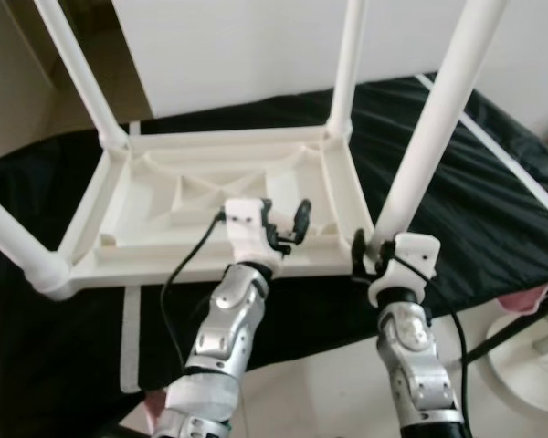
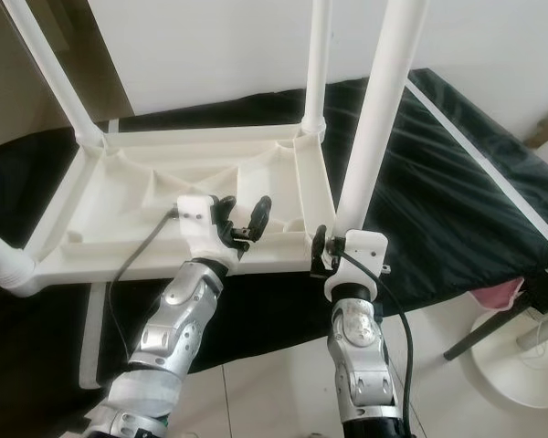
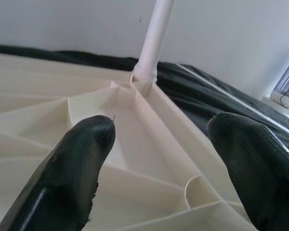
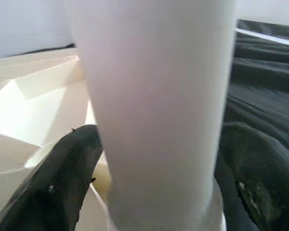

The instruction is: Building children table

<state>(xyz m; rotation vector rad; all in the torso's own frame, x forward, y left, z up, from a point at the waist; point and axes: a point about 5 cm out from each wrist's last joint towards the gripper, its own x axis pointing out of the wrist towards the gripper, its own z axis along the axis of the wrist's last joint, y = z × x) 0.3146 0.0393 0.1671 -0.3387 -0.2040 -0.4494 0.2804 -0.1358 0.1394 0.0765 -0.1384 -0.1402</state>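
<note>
Upturned white plastic children's table (image 1: pixel 210 196) lying on a black sheet (image 1: pixel 493 210), legs up, both arms reaching forward to its near edge.

Right tool (image 2: pixel 345 245), at 5 o'clock of the table frame, is clenched around the base of the near-right white tubular leg (image 2: pixel 376 119), forearm raised steeply beneath it. Left tool (image 1: pixel 286 224), at 6 o'clock, hovers over the ribbed underside with fingers (image 3: pixel 82 159) spread, grasping nothing, arm angled up from lower left.

A black cloth (image 1: pixel 493 192) is spread over a low surface; pale tiled floor (image 1: pixel 320 383) and a white wall (image 1: pixel 237 46) are seen.
</note>
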